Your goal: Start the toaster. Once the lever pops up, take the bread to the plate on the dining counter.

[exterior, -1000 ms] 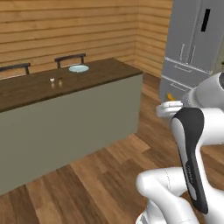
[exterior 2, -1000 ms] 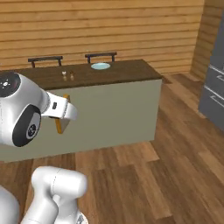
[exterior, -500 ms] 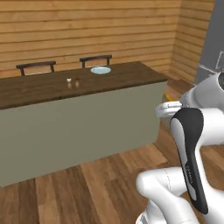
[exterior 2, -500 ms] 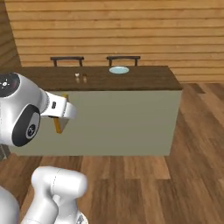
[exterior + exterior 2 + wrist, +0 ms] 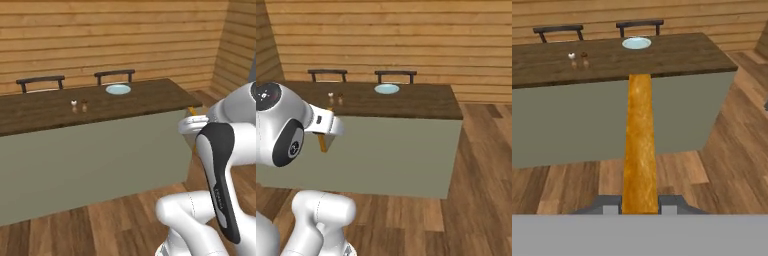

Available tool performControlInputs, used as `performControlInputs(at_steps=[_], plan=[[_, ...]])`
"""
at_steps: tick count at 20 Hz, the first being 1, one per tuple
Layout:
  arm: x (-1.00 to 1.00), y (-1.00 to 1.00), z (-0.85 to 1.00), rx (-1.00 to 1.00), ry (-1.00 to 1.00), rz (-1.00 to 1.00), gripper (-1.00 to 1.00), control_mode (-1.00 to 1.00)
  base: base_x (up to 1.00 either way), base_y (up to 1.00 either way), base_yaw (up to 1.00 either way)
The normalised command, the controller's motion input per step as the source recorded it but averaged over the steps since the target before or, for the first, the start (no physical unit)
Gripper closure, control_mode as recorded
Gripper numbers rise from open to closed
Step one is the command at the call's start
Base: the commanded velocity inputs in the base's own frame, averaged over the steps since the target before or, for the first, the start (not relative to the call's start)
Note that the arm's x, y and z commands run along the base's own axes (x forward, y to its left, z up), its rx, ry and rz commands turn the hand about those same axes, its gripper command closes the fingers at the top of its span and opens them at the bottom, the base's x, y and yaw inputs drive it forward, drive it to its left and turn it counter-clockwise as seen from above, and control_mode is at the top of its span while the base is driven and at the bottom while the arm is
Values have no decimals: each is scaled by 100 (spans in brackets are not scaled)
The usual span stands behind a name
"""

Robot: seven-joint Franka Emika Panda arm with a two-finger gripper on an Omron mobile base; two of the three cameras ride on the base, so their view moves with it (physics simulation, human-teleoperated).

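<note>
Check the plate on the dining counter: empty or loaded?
Empty. The plate shows a bare pale face; the bread is edge-on between the gripper's fingertips.

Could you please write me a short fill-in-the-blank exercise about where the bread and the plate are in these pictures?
1. The gripper is shut on the ____.
2. The plate lies on the dining counter and is ____.
3. Behind the counter stand two dark ____.
4. The two small shakers stand to the ____ of the plate in the hand view.

Missing words: bread; empty; chairs; left
</note>
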Motion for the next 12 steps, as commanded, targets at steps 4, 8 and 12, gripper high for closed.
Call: performControlInputs(at_steps=[4, 8, 12], plan=[[0, 0, 0, 0, 0, 0, 100, 100, 88, -21, 6], [0, 0, 0, 0, 0, 0, 100, 100, 99, -14, 9], [0, 0, 0, 0, 0, 0, 100, 100, 94, -16, 9]])
